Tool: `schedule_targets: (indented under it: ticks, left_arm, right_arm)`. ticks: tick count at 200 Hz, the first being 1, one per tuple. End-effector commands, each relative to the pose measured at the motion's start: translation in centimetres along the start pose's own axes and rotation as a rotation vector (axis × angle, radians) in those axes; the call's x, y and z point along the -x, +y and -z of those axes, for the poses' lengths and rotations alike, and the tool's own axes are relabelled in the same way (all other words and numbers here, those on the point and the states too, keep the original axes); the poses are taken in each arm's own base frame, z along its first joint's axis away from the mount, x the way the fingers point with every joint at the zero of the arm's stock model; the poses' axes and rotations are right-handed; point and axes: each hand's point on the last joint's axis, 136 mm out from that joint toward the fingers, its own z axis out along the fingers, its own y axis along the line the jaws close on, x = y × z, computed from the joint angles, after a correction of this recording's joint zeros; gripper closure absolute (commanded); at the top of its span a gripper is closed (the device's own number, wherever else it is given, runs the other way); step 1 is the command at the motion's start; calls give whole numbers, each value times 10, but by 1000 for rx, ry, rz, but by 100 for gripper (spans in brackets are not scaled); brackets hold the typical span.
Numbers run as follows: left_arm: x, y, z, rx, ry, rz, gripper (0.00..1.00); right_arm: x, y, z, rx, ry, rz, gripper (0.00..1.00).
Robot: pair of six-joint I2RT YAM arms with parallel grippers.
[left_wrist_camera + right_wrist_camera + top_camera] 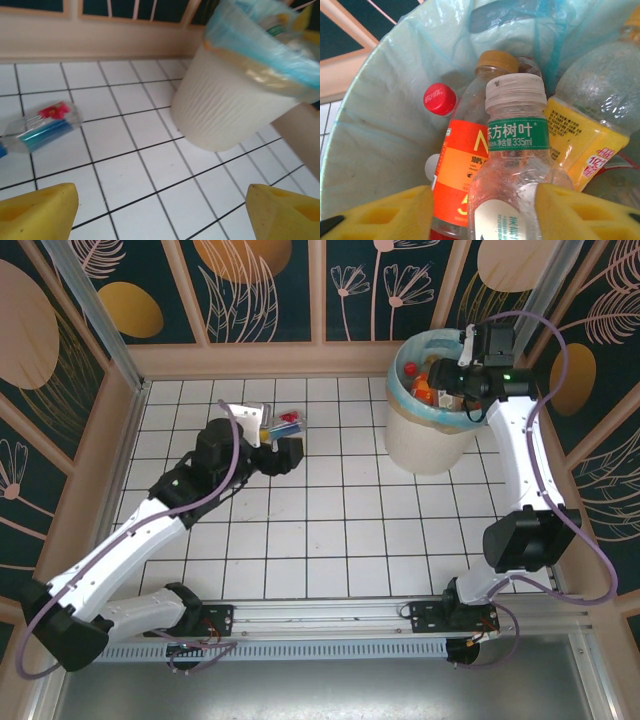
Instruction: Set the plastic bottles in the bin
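A clear plastic bottle (285, 423) with a red label and blue band lies on the tiles; in the left wrist view the bottle (45, 125) is far off to the left. My left gripper (293, 447) (162, 215) is high above the tiles, open, with bare tile between its fingers. The cream bin (430, 440) (225, 100) with its light-blue bag (385, 115) stands at the back right. My right gripper (452, 380) (485, 215) is over its mouth, open round a clear green-banded bottle (515, 150): the right pad overlaps it, the left stands apart.
Inside the bin lie an orange-labelled bottle (462, 155), a red cap (440, 98) and a yellow-labelled bottle (585, 135). Wooden walls (250, 358) close off the back and sides of the white tiled floor (330, 530).
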Motion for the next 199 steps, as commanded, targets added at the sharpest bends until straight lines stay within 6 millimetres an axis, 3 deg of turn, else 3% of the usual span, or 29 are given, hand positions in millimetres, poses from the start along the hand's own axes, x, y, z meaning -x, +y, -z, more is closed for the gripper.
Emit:
schedule_targets:
  ticks: [1, 20, 38, 70, 87, 92, 139, 168, 199]
  left_arm:
    - [1, 18, -9, 128, 26, -19, 11]
    - [0, 34, -26, 228, 55, -65, 8]
    - [1, 51, -47, 295, 105, -115, 5]
    - [7, 95, -94, 333, 205, -150, 2]
    - [14, 123, -117, 342, 250, -158, 2]
    - [7, 133, -130, 351, 285, -170, 2]
    - [-14, 174, -197, 356, 424, -237, 2]
    - [-21, 195, -224, 315, 476, -204, 4]
    - [-41, 210, -244, 300, 553, -213, 4]
  right_arm:
    - [26, 12, 38, 15, -100, 6, 36]
    - [44, 26, 72, 42, -222, 26, 33]
    - [45, 45, 99, 86, -316, 58, 33]
    - [15, 97, 133, 245, -468, 188, 32]
    - [-14, 110, 134, 320, -478, 222, 31]
    - [-21, 113, 133, 337, -476, 228, 31]
    - [-71, 131, 119, 408, -403, 277, 32]
    - [-84, 141, 118, 414, -390, 335, 32]
    - [-81, 143, 120, 415, -416, 345, 31]
